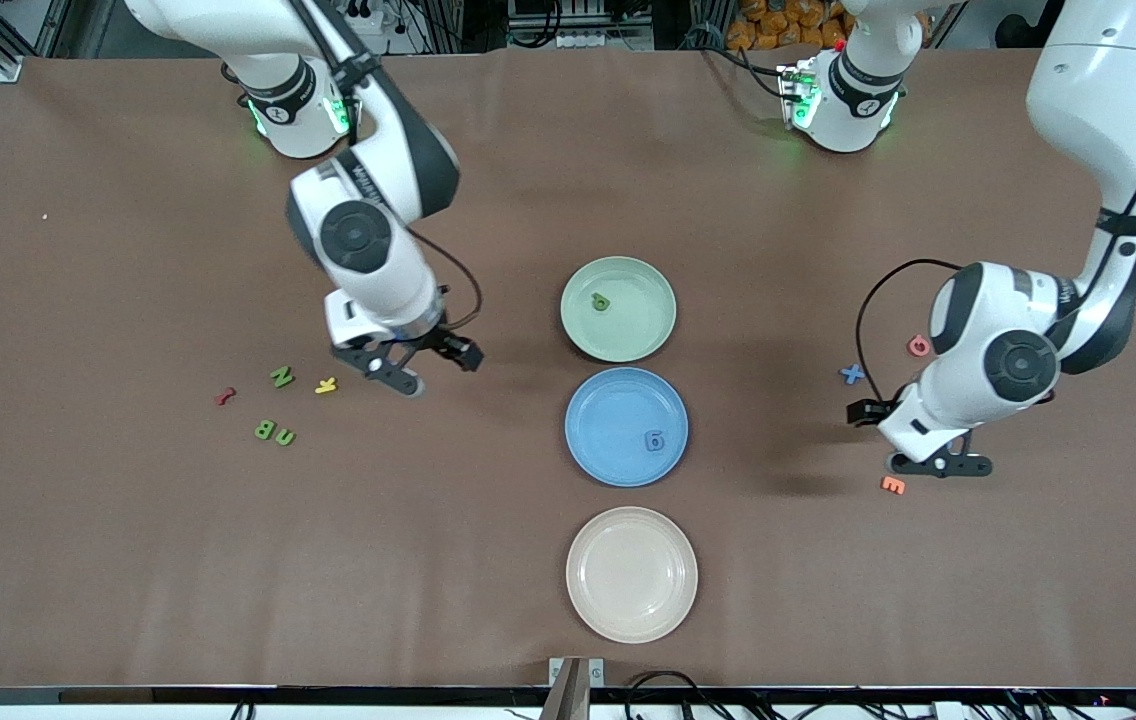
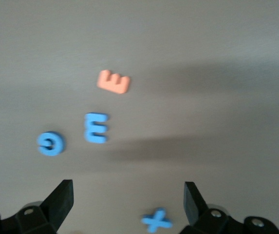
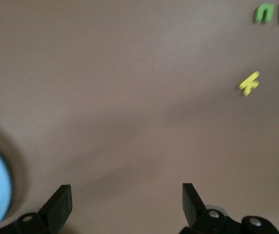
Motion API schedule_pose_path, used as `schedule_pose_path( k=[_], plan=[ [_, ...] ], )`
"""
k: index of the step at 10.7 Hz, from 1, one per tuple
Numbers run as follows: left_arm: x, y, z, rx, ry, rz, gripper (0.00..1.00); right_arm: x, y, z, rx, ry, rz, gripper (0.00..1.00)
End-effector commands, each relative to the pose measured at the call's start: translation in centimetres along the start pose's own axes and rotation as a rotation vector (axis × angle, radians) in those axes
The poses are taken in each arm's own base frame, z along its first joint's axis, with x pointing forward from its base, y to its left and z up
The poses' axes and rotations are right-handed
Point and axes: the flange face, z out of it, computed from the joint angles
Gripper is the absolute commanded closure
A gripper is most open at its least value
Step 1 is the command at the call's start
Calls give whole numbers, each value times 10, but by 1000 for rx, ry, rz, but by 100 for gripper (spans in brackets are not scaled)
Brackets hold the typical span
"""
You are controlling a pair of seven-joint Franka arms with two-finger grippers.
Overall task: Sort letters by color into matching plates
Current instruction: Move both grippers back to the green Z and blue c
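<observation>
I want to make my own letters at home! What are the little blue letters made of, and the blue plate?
The blue letters, like the blue E, look like soft foam: thick and chunky, with a dull surface that gives no shine. The blue plate looks like hard plastic or glazed ceramic, I can't tell which; it is smooth with a soft sheen around its rim.

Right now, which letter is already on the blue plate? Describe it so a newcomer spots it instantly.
Three plates line up down the middle of the table; take the blue plate, between the green plate and the cream plate. The blue letter lies alone inside its rim, toward the left arm's end. It nearly matches the plate's colour, unlike the green letter on the green plate.
</observation>
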Motion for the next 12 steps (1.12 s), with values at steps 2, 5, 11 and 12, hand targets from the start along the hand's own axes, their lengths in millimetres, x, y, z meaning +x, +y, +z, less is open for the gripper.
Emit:
schedule_pose_path(
  k=[2,5,11,12],
  plan=[
    [-15,-66,8,7,0,26,0,60,114,17,-26,-28,-181,0],
    [-13,-84,28,-11,-2,4,0,98,216,60,16,39,-541,0],
    [-5,-125,64,-17,40,-28,0,143,285,85,0,133,-932,0],
    [-2,-125,71,-27,63,-20,0,144,285,96,-2,141,-936,1]
  ],
)
